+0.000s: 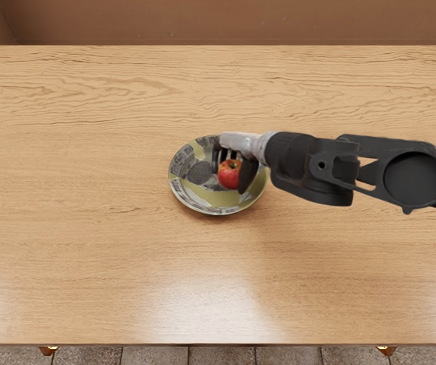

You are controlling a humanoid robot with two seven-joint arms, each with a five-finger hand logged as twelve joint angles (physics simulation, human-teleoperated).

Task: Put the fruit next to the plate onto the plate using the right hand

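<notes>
While around apple (228, 176), right hand (234, 155) outstretched.

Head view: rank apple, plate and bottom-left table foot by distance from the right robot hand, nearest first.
1. Apple: held in the right robot hand.
2. Plate: just beneath the hand, picture centre.
3. Table foot: bottom-left corner, clearly farthest.

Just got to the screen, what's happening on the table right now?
The right hand, its arm reaching in from the right edge, has its fingers wrapped around the red fruit over the plate on the wooden table. The fruit lies within the plate's rim, but it is not released, and I can't tell whether it touches the plate yet. The left arm is out of view.
</notes>
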